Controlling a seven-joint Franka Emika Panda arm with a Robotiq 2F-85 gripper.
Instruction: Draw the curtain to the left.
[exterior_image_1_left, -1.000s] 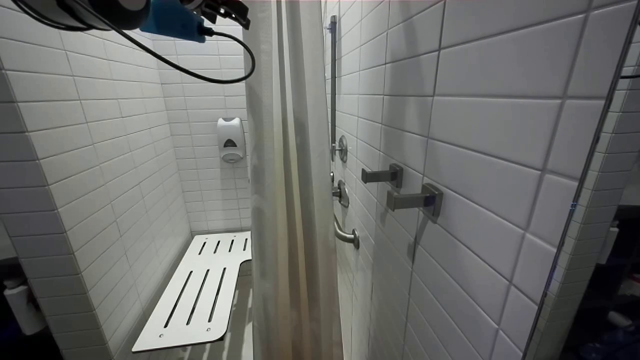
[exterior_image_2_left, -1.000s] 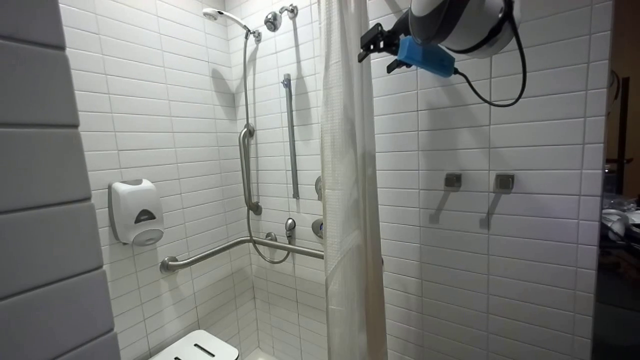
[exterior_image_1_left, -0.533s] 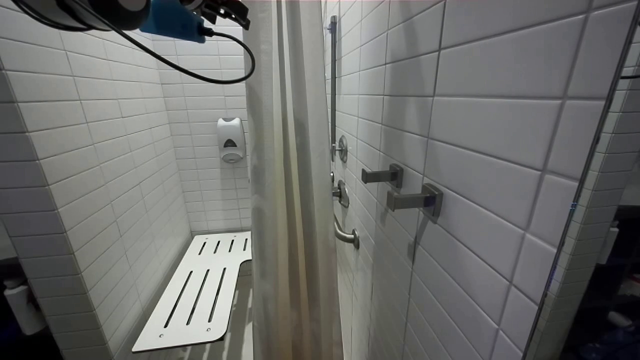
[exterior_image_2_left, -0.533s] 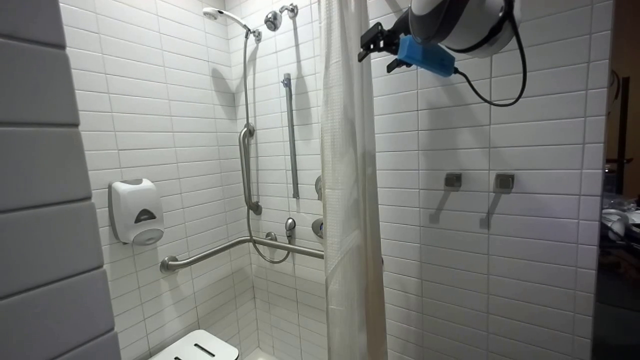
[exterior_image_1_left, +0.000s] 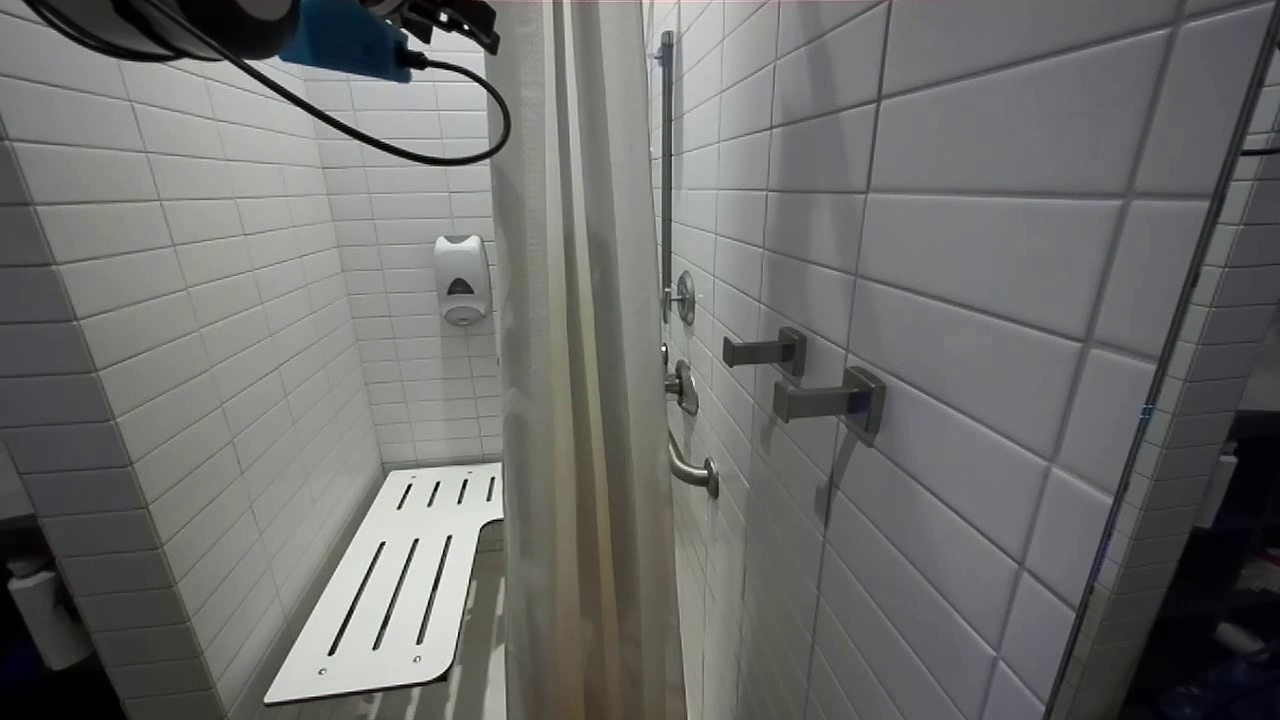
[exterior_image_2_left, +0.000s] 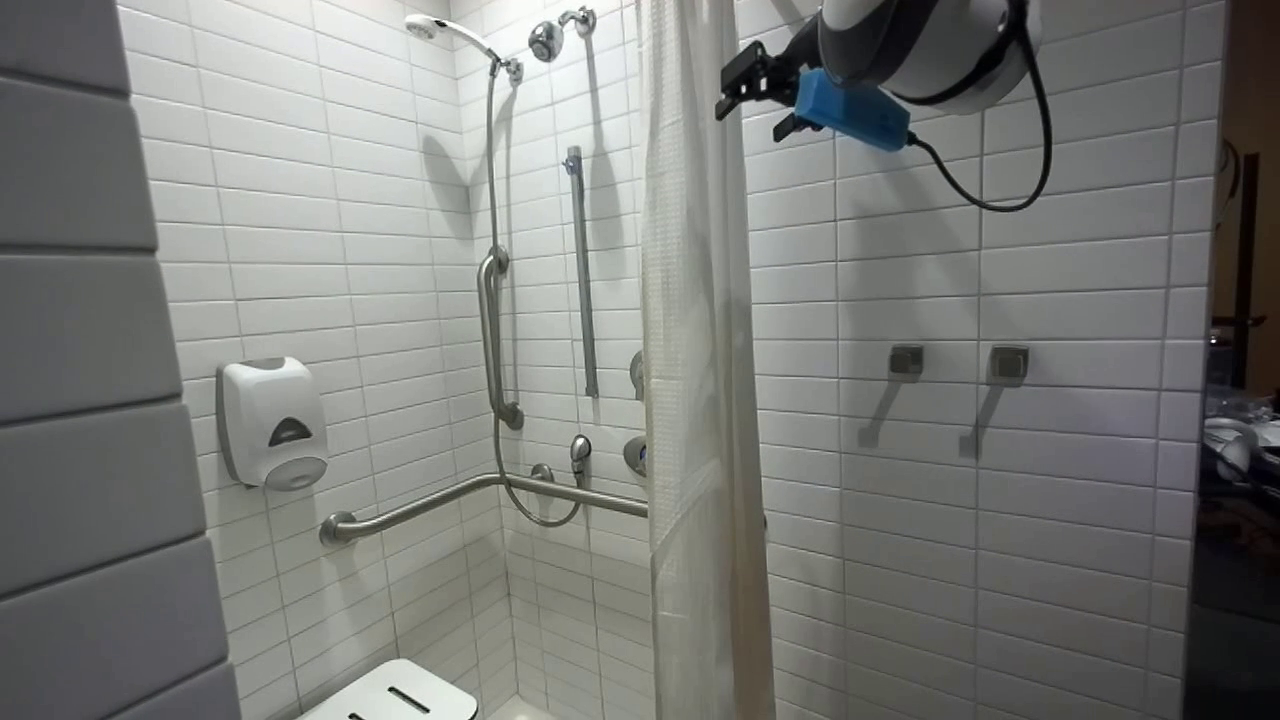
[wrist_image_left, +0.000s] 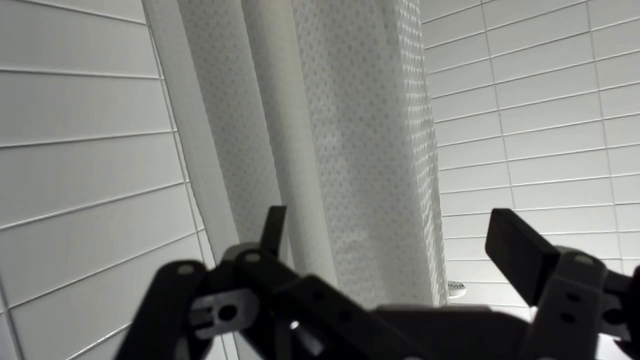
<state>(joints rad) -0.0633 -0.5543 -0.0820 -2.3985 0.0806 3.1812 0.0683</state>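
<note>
The curtain (exterior_image_1_left: 585, 350) is a tall off-white cloth with soft vertical folds, bunched into a narrow hanging strip. It also shows in an exterior view (exterior_image_2_left: 700, 350) and fills the middle of the wrist view (wrist_image_left: 360, 125). Its top is out of view. My black gripper (wrist_image_left: 389, 209) is open, with its fingers wide apart and nothing held between them. In the wrist view the curtain's free edge shows between the two fingers. In an exterior view the gripper (exterior_image_2_left: 752, 120) is high up, close to the curtain's side; whether it touches cannot be told. It also shows at the top (exterior_image_1_left: 460, 38).
White tiled walls stand around the stall. A white slotted bench (exterior_image_1_left: 400, 580) and a soap dispenser (exterior_image_1_left: 462, 280) are inside. Square hooks (exterior_image_1_left: 830, 400) stick out of the wall beside the curtain. A grab bar (exterior_image_2_left: 430, 508) runs behind it. A loose cable (exterior_image_2_left: 1000, 208) hangs below the wrist.
The gripper has risen very slightly. The curtain has not visibly moved, and the fingers remain open.
</note>
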